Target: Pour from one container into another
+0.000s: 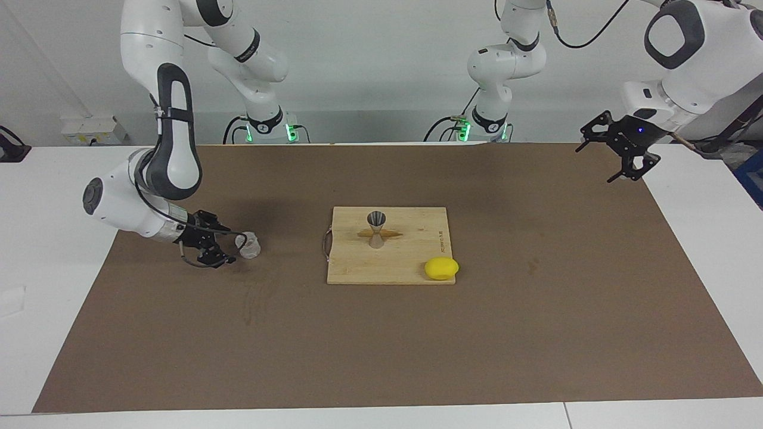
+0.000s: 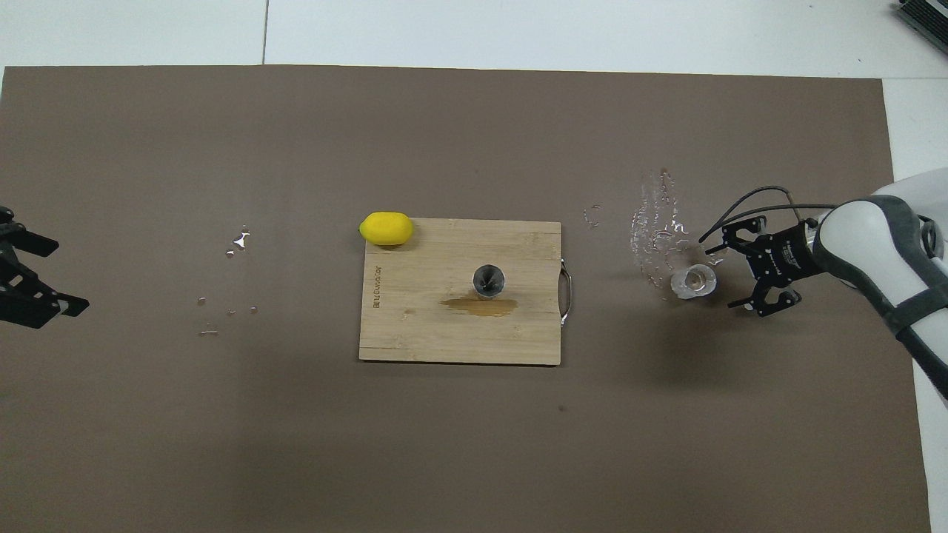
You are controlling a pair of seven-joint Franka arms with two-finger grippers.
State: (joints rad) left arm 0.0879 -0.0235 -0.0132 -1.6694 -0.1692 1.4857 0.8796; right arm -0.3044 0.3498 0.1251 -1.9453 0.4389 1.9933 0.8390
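Tumbler (image 1: 248,245) on mat (image 1: 536,333), open space around

cutting board (image 2: 459,326) mark: we see a short line of dark print along the board's edge toward the left arm's end of the table, beside the lemon (image 2: 386,228); its letters are too small for us to read.
same mark, facing view: we find it again as a faint dark line on the cutting board (image 1: 411,226), near the lemon (image 1: 442,268); we cannot read it there either.
arm links: we notice dark bands with pale lettering on the robots' upper links; we cannot make out the words.
rest of the scene: we read no other text, number or sign.
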